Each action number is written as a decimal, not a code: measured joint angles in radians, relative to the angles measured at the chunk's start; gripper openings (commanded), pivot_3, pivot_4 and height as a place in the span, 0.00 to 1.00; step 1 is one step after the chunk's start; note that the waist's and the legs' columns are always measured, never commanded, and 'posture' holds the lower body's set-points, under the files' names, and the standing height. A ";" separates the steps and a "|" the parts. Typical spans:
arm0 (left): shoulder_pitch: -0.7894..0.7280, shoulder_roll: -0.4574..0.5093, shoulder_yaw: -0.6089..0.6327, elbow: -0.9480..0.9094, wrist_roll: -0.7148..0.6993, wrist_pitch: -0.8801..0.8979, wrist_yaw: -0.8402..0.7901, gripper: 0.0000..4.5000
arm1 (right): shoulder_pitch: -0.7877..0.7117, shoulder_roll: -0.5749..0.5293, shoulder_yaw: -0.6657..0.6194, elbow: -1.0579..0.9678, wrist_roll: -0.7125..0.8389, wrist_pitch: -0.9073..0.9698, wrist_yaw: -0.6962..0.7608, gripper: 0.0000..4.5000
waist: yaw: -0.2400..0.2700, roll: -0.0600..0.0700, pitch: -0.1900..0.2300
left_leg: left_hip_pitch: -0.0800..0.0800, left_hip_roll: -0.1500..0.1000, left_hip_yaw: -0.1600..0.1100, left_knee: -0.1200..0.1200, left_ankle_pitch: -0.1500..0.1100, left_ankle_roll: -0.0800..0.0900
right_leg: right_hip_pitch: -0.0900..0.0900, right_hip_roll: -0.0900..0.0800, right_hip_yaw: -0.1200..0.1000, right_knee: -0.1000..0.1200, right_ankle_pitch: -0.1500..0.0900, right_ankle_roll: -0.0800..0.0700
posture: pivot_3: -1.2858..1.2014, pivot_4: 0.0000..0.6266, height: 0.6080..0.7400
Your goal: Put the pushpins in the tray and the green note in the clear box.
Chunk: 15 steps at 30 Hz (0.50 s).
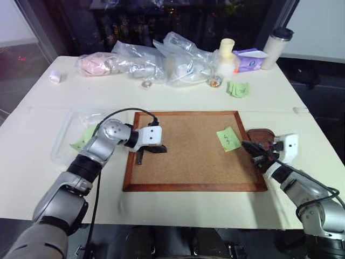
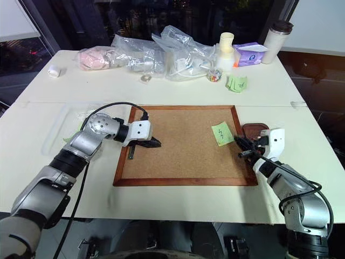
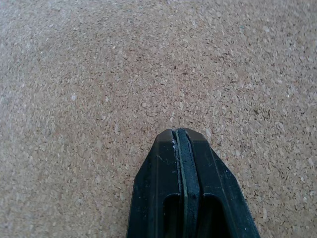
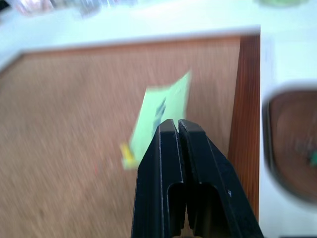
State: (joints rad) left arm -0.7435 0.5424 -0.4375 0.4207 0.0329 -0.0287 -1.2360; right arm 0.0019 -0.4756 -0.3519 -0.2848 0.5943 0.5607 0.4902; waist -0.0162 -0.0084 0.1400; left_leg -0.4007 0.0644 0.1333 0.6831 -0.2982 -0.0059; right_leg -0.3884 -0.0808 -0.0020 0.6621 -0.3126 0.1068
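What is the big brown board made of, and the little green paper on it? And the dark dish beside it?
The board looks like cork, speckled and grainy, with a smooth reddish wood-looking frame. The green note looks like thin matte paper with one edge lifting. The tray is dark brown and slightly glossy, maybe plastic or varnished wood; hard to tell.

left claw [image 3: 181, 133] shut, right claw [image 4: 177, 125] shut

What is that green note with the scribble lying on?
The green note lies on the corkboard, near its right edge. Whether a pin holds it there cannot be made out; what the paper covers is hidden.
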 measured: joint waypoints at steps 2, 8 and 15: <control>-0.002 0.002 -0.004 0.000 0.003 -0.006 0.000 0.00 | -0.005 0.000 -0.016 -0.010 0.004 0.000 -0.011 0.01 | 0.000 -0.001 -0.001 | 0.000 0.000 0.000 0.000 0.000 0.000 | 0.000 0.000 0.000 0.000 0.000 0.000 | 0.52 0.24 0.96; -0.005 0.004 -0.008 0.010 0.003 -0.017 0.001 0.00 | -0.018 -0.001 -0.020 0.010 -0.003 -0.015 -0.036 0.01 | -0.002 -0.001 -0.001 | 0.001 0.000 0.000 -0.001 0.000 0.000 | 0.001 0.000 0.000 0.000 0.000 0.000 | 0.52 0.24 0.96; -0.003 0.000 0.001 0.010 0.003 -0.019 0.002 0.00 | -0.112 -0.020 -0.045 0.230 -0.104 -0.129 -0.079 0.01 | 0.000 -0.001 -0.001 | 0.002 0.000 0.001 -0.001 0.000 0.000 | 0.001 0.000 0.000 0.000 0.000 0.000 | 0.52 0.24 0.96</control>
State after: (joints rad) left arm -0.7466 0.5428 -0.4368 0.4308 0.0355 -0.0473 -1.2341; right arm -0.1099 -0.4959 -0.3969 -0.0547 0.4903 0.4316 0.4116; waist -0.0163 -0.0092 0.1387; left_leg -0.3991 0.0644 0.1340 0.6824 -0.2982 -0.0058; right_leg -0.3876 -0.0807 -0.0017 0.6621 -0.3126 0.1065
